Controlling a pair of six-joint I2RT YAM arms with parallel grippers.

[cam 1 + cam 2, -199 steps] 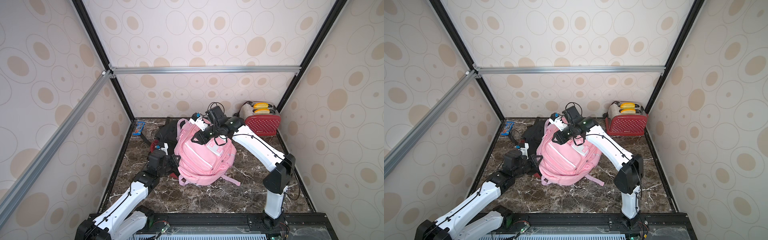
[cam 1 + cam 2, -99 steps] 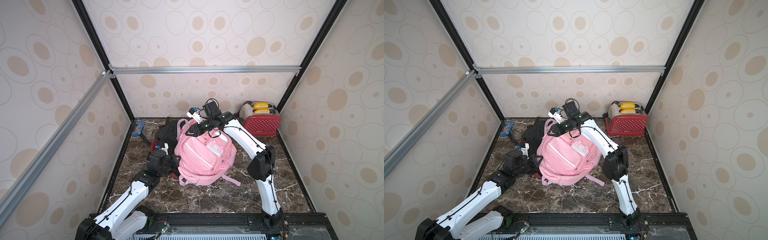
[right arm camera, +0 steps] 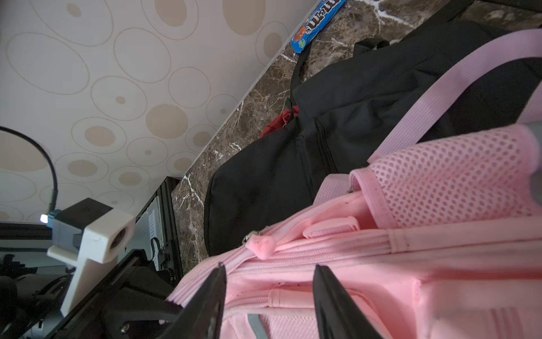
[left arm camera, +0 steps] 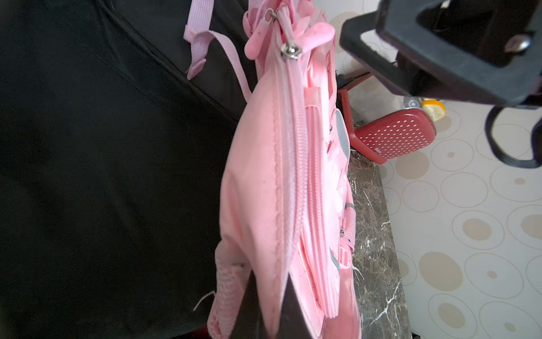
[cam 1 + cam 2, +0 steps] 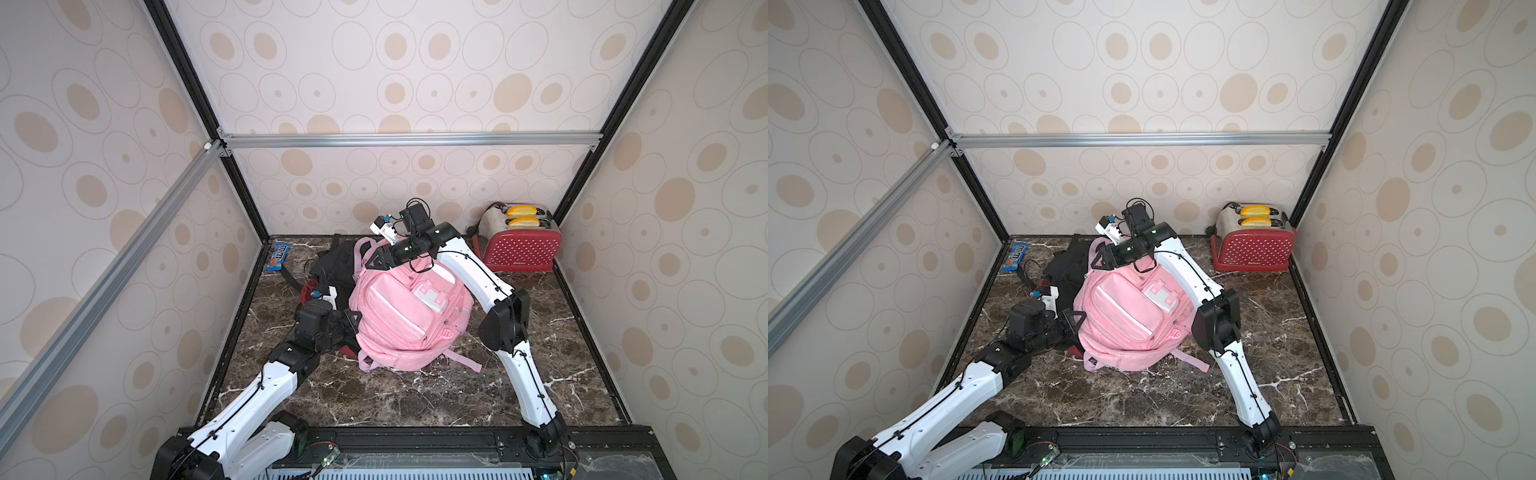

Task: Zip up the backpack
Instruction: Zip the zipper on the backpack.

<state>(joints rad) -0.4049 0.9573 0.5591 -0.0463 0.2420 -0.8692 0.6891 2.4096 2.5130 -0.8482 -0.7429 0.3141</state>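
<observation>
1 pink backpack (image 5: 399, 320) lies front-up in the middle of the marble tabletop (image 5: 374, 399), its left side overlapping a black bag (image 5: 336, 262). The right gripper (image 3: 269, 266) sits at its top end, 2 fingers (image 3: 215, 293) apart, with the pink zipper pull (image 3: 261, 245) just beyond their tips. The left gripper (image 4: 269, 276) is pinched together on the backpack's side edge. A red toaster (image 5: 519, 249) stands well apart.

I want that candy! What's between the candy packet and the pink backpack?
A black bag lies between the candy packet and the pink backpack; both top views show it.
</observation>
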